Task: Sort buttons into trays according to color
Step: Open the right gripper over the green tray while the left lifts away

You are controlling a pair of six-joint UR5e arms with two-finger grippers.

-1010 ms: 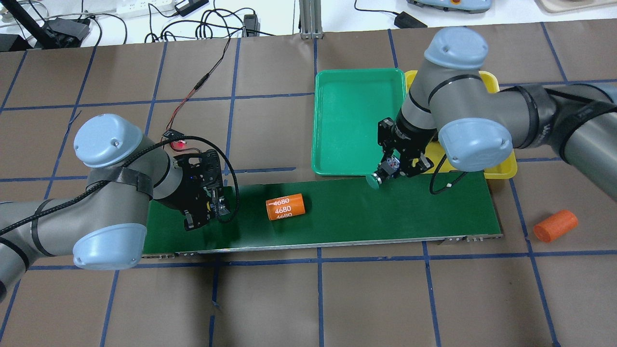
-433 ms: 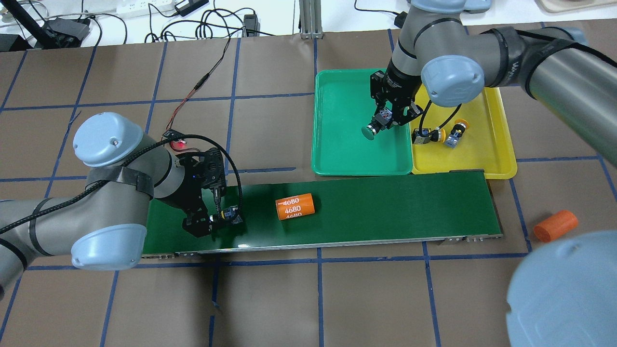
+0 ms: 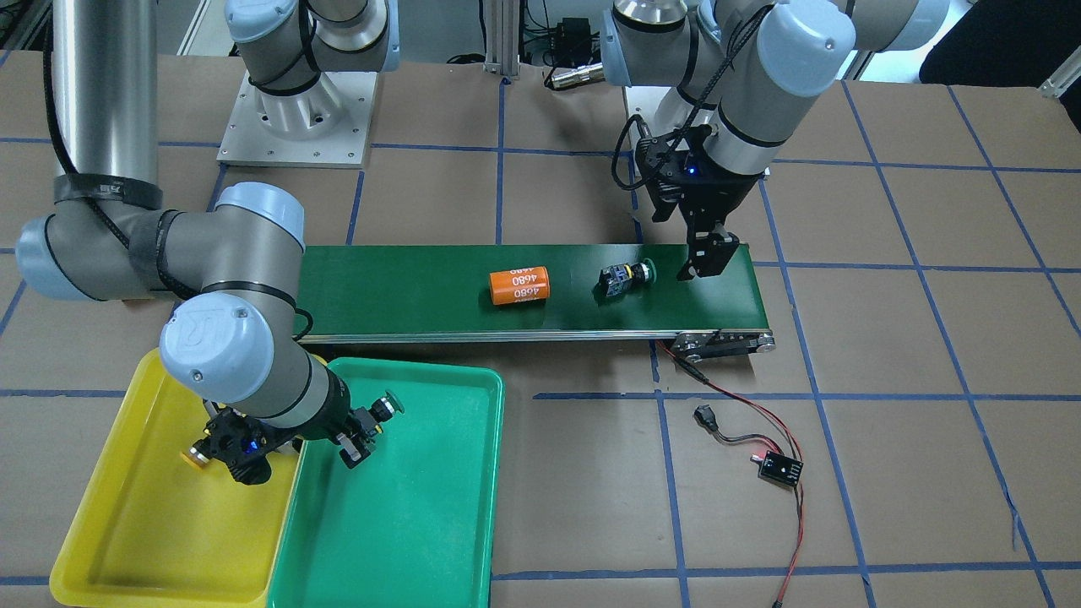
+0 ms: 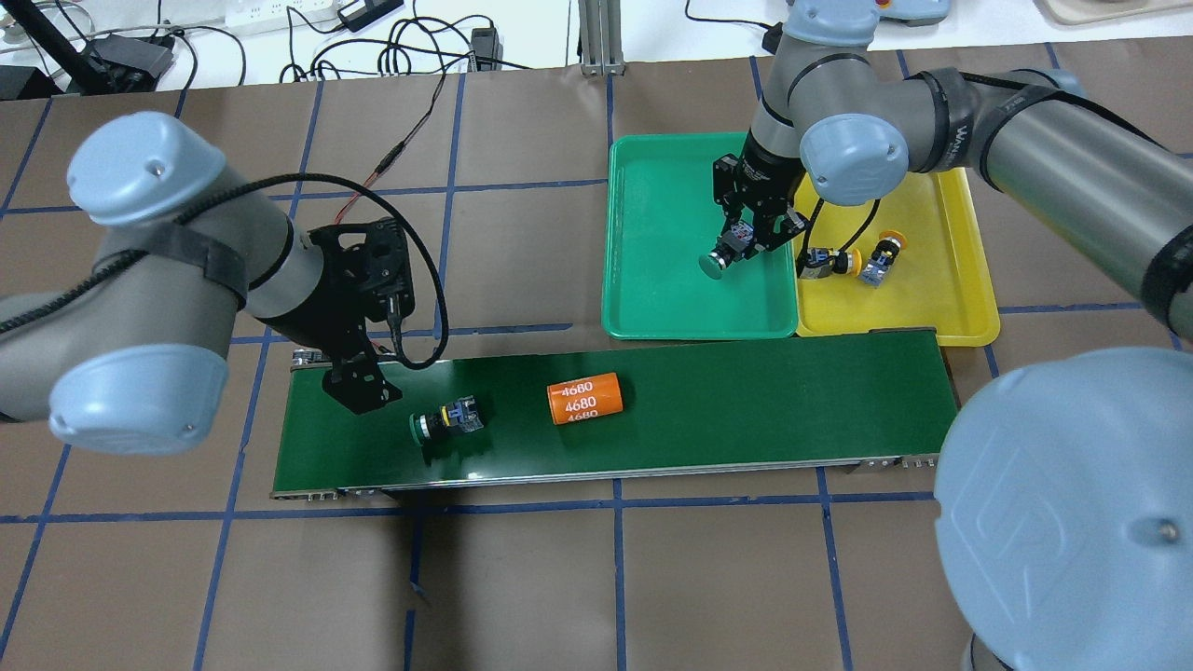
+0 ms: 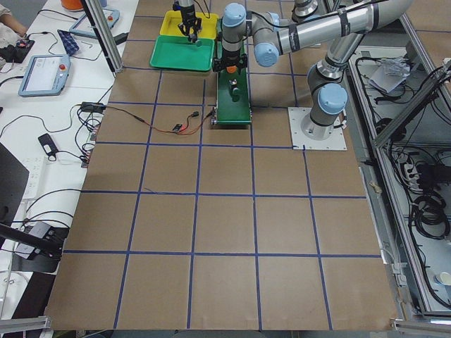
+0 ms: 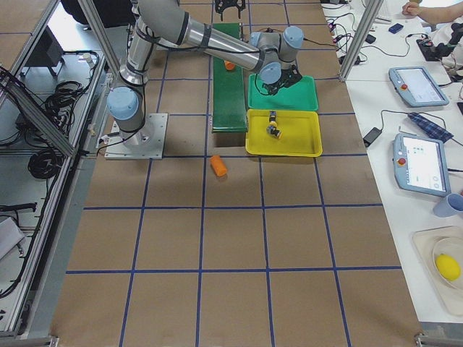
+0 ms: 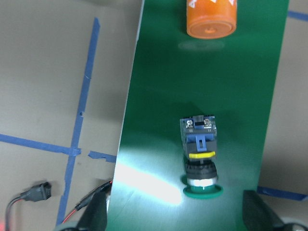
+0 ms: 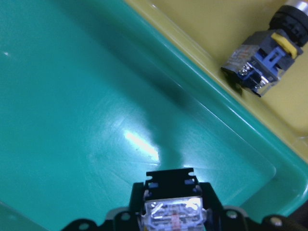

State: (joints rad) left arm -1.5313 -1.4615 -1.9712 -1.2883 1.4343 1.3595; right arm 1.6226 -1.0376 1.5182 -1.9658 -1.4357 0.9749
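1. The right gripper (image 4: 746,233) has its jaws clenched on the held green button (image 4: 718,262). The cap is tipped down and sideways. It hangs over the green tray (image 4: 657,196), on the side of the tray that borders the yellow tray (image 4: 932,289). I cannot tell whether the cap touches the tray floor.
2. The step in hand looks like the release. It is best to bring the button low over the green tray's floor before the fingers part, because a round cap on a blocky body will probably roll or bounce.
3. The drop point should stay well inside the green tray's wall. The two yellow buttons (image 4: 820,262) (image 4: 881,256) lie just beyond that wall, and a hop over it would mix the colours.
4. After the release, a straight lift should keep the fingers from dragging the button along.
5. The left gripper (image 3: 708,256) has its jaws spread and empty. It is over the end of the conveyor belt (image 4: 746,410) farthest from the green tray.
6. The second green button (image 4: 447,419) lies on its side on the belt, just on the green-tray side of that gripper. It is likely the next pick.
7. An orange cylinder (image 4: 583,398) lies on the belt between that button and the green tray. It is best left alone.
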